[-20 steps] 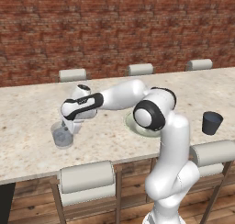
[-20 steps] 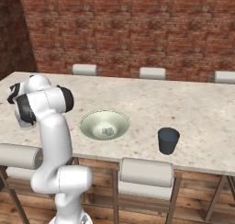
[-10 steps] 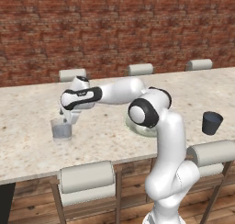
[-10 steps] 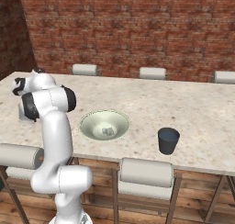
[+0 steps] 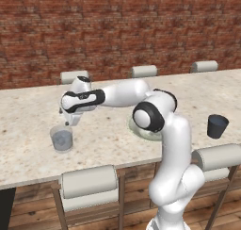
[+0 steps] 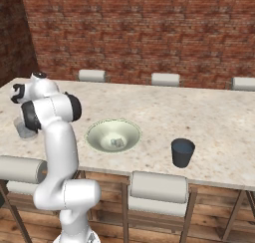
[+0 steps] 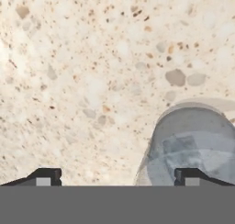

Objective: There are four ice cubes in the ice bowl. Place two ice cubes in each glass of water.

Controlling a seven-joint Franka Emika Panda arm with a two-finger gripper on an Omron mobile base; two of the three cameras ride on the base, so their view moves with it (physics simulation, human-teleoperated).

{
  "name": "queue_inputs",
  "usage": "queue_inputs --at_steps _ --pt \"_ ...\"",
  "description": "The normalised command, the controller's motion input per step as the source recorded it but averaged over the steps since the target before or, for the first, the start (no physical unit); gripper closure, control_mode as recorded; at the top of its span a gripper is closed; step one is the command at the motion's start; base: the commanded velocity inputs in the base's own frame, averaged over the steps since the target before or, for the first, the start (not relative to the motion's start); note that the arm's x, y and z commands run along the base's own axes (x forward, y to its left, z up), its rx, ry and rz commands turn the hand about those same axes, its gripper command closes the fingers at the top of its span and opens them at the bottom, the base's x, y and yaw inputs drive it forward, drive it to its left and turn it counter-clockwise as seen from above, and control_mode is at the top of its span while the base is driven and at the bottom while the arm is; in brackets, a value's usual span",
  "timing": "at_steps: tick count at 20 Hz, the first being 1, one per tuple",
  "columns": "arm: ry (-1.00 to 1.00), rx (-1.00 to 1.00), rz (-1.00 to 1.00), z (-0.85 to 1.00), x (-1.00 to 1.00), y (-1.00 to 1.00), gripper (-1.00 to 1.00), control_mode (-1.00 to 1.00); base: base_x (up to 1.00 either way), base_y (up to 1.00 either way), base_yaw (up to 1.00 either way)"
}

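Currently your gripper [image 7: 117,176] hangs released, fingertips [image 7: 45,176] set wide apart with nothing between them, above the counter [image 5: 28,144]. From the hand camera, the see-through glass of water [image 7: 193,145] sits at about 4 o'clock, under the right fingertip; a pale ice cube [image 7: 183,147] shows inside it. From the right base camera, the ice bowl [image 6: 113,136] lies mid-counter with a pale lump [image 6: 117,143] inside, and the dark glass [image 6: 183,152] stands at its 3 o'clock, well apart.

Speckled polished stone counter [image 5: 108,135], see-through glass tumbler [image 5: 61,138], matt brick wall [image 5: 117,26].
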Motion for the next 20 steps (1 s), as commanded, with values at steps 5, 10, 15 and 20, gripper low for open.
queue_inputs --at_steps 5,10,15,20 --pt "-0.11 0.05 -0.04 0.04 -0.47 -0.88 -1.00 -1.00 0.00 0.00 0.00" --pt "-0.07 0.05 -0.08 0.00 -0.44 -1.00 -1.00 -1.00 0.00 0.00 0.00" --pt "-0.09 0.03 -0.05 0.26 -0.33 -1.00 -1.00 -1.00 0.00 0.00 0.00" --pt "0.00 0.15 -0.10 0.99 -0.27 -0.98 -1.00 -1.00 0.00 0.00 0.00"
